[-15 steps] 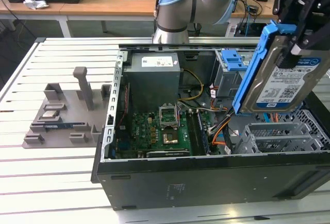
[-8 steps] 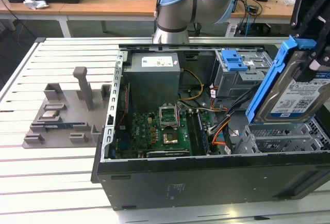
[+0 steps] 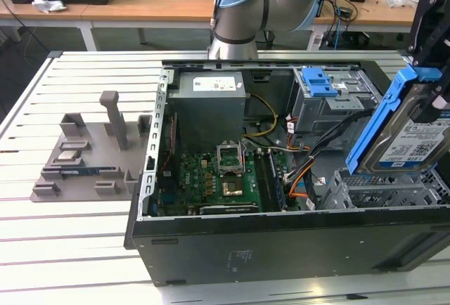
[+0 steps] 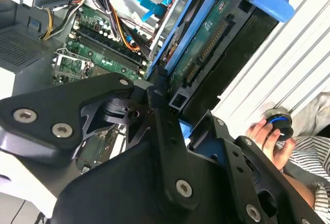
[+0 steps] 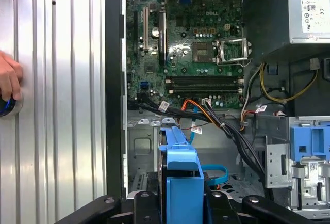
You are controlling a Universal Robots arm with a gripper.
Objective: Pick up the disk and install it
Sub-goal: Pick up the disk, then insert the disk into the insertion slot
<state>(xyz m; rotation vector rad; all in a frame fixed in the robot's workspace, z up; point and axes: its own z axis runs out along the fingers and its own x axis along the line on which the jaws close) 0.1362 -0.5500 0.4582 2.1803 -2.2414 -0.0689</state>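
Near the slatted worktop's [image 3: 84, 249] edge on the exterior view's left sits a grey fixture tray [image 3: 84, 168] with upright posts, well apart from the arm. Just beside it an open computer case [image 3: 281, 242] lies on its side, taking up the middle of the worktop and reaching toward the edge on the exterior view's right. Inside, a big grey box [image 3: 209, 108] with a small white sticker stands against the case's far wall. The green motherboard [image 3: 211, 178] lies in front of it. A grey drive cage [image 3: 330, 105] with a blue latch [image 3: 315, 80] fills the far corner on the exterior view's right, and black and orange cables [image 3: 309, 171] run between board and cage. The robot arm [image 3: 235, 10] rises behind the case's far wall.

The disk [image 3: 415, 140] hangs over the case's near corner on the exterior view's right, lifted clear of the case floor and tilted, with its label toward the camera and a blue rail along its edge. The gripper [image 5: 183, 206] pinches it, its black fingers [image 5: 144, 203] pressed against the blue rails from both sides.

In both wrist views a person's hand [image 4: 268, 136] lies over the worktop beside the case, fingers on a small round black-and-blue object [image 4: 280, 121]
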